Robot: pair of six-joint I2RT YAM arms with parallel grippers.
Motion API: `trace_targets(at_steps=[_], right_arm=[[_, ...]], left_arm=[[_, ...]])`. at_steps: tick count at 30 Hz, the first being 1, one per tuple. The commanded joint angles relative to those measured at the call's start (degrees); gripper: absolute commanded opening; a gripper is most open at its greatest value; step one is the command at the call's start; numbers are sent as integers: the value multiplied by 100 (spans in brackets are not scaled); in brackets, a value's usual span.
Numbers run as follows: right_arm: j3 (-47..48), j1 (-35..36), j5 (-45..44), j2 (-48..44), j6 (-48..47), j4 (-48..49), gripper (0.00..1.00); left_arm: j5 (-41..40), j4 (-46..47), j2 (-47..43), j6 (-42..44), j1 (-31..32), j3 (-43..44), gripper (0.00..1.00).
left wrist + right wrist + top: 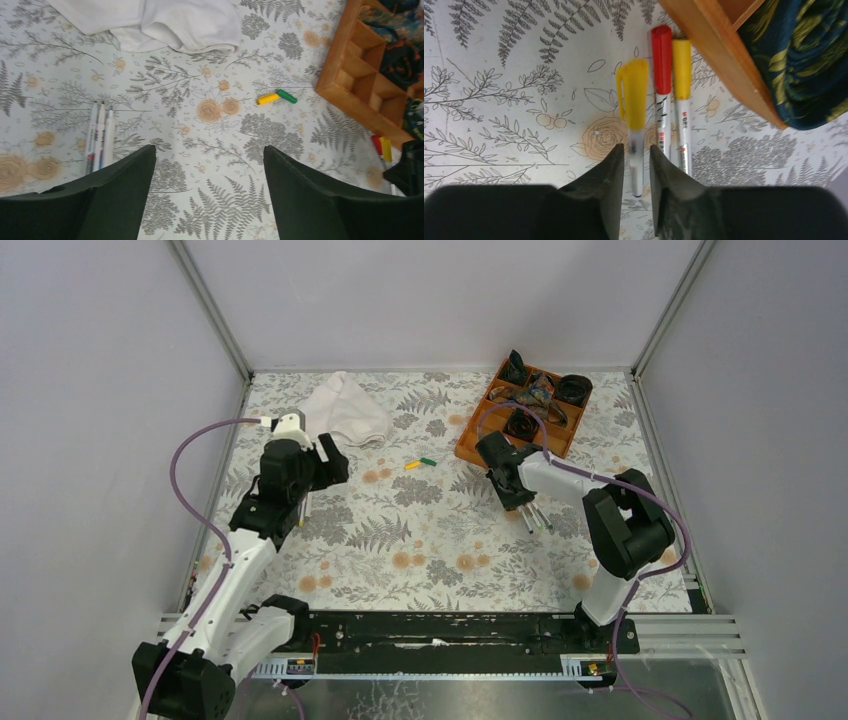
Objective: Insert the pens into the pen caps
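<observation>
Three uncapped white pens (100, 137) lie side by side on the floral table, left of my left gripper (209, 150), which is open and empty above the table; in the top view it (312, 472) hangs over them (300, 508). A loose yellow cap (267, 98) and green cap (287, 96) lie end to end at mid table (420, 463). My right gripper (636, 147) is opening around the barrel of a pen with a yellow cap (633, 100), raised off the table. A red-capped pen (661, 55) and a yellow-capped pen (681, 65) lie beside it.
An orange wooden tray (470, 445) with dark coiled bands and patterned cloth stands at the back right, right next to the capped pens (714, 50). A white cloth (345, 410) lies at the back left. Metal frame rails edge the table.
</observation>
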State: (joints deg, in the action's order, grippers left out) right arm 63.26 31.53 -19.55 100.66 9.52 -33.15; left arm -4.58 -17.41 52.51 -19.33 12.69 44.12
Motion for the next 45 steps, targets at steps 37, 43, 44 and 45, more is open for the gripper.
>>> trace_targets(at_steps=[37, 43, 44, 45], right_arm=[[-2134, -44, 3624, -4005, 1047, 2109, 67], [-2218, -42, 3808, -4145, 1160, 2203, 68], [-2234, -37, 3836, -4150, 1184, 2228, 68], [-2251, -41, 3858, -4155, 1204, 2244, 68]], left_arm=[[-1373, -892, 3625, 614, -1472, 739, 31], [-1335, -875, 3749, 632, -1522, 756, 30], [-1335, -876, 3758, 632, -1528, 766, 29], [-1337, -878, 3775, 632, -1524, 772, 29]])
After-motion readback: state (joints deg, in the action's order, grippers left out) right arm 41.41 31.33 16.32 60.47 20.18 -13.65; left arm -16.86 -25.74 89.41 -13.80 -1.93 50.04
